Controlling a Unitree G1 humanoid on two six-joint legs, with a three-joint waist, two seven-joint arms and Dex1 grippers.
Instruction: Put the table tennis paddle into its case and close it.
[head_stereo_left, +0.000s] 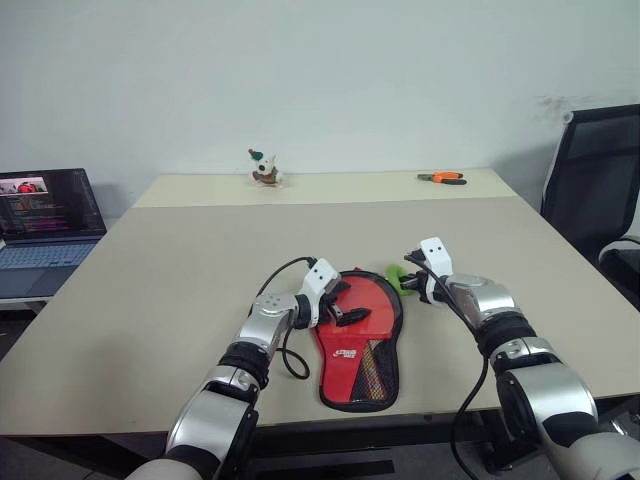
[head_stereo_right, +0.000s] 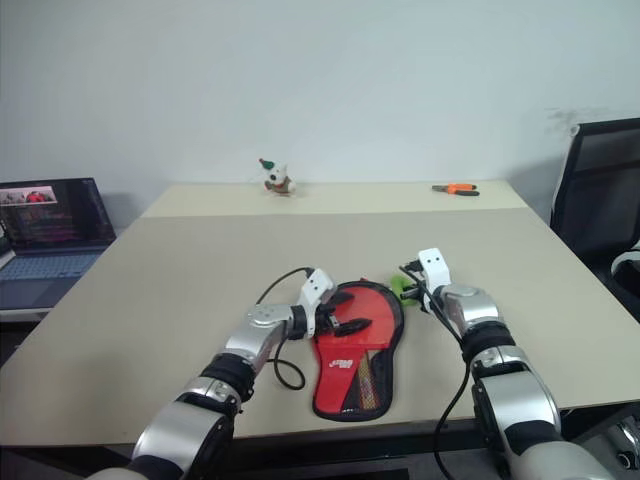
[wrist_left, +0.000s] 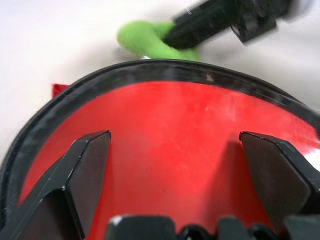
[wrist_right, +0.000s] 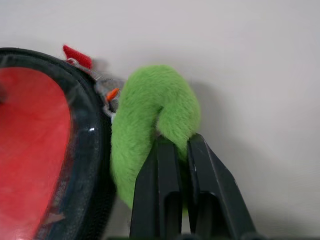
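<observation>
Silver arm shells, black joints, white wrist blocks, looping black cables

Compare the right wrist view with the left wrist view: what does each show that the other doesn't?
Right wrist only: the right claw shut on the green ring, plus a small red tab at the zip edge.
Left wrist only: the left claw open over the red face.
Both: the green ring, the case's black rim, red face, pale table.

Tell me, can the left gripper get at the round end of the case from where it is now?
Probably yes. The left gripper is open right over the red face of the case, nothing between. The right gripper is shut on the green ring beside the rim, off to the side.
</observation>
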